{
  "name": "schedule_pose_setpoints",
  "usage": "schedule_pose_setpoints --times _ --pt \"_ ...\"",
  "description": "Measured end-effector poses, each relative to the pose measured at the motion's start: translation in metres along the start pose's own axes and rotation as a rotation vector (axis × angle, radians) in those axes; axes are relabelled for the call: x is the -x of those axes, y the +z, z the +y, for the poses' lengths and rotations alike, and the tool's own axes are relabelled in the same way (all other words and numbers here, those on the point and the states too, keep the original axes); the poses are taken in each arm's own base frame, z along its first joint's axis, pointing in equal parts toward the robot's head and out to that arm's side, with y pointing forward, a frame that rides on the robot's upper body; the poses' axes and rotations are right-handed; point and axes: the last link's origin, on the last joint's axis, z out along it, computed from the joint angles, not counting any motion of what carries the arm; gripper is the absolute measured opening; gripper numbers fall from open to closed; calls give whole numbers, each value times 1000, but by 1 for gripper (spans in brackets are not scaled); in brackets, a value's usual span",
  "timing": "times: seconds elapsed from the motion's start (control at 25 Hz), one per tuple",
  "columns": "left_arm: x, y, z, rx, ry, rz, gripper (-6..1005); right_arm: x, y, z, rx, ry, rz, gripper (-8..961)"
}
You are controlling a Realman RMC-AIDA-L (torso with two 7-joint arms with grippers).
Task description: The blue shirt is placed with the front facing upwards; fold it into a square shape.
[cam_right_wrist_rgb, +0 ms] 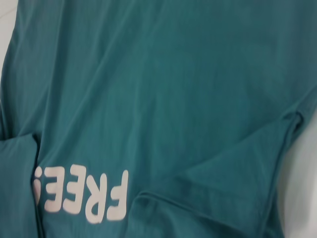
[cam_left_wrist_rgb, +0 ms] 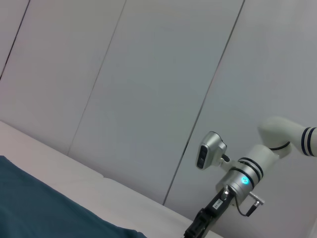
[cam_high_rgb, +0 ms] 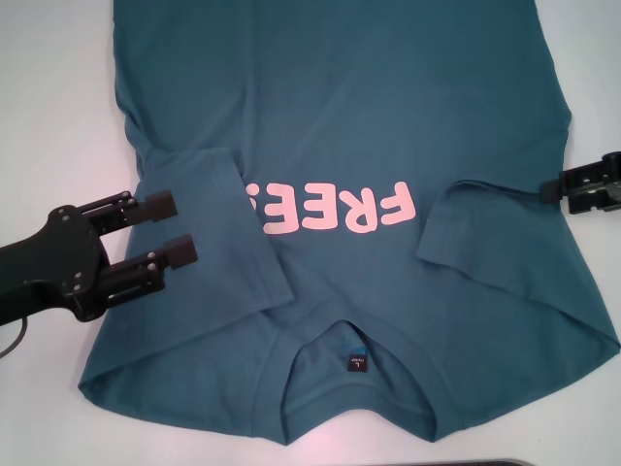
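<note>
The blue shirt (cam_high_rgb: 340, 126) lies flat on the white table (cam_high_rgb: 49, 107) and fills most of the head view, with its round collar (cam_high_rgb: 354, 374) at the bottom of the frame and the hem going out at the top. The pink "FREE!" lettering (cam_high_rgb: 335, 209) is in the middle of the frame, and the left sleeve (cam_high_rgb: 228, 228) is folded inward so that it covers the last sign of the word. The right sleeve (cam_high_rgb: 475, 223) is also folded over the chest, just right of the lettering. A small dark label (cam_high_rgb: 356, 363) sits inside the collar. The left gripper (cam_high_rgb: 160, 231) is in the lower left of the frame, over the shirt's edge beside the folded sleeve; its two fingers are apart and hold nothing. The right gripper (cam_high_rgb: 582, 189) enters at the right edge, at the side of the shirt, and I cannot tell how its jaws stand. In the right wrist view, the shirt (cam_right_wrist_rgb: 163, 89) fills nearly the whole frame.
</note>
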Motion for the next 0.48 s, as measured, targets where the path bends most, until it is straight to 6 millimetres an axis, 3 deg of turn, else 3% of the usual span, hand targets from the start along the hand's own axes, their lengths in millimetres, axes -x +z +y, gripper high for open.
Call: schedule_pose_setpoints --times 0.48 --pt "0 -1 0 -2 -1 0 643 8 20 5 4 14 -34 659"
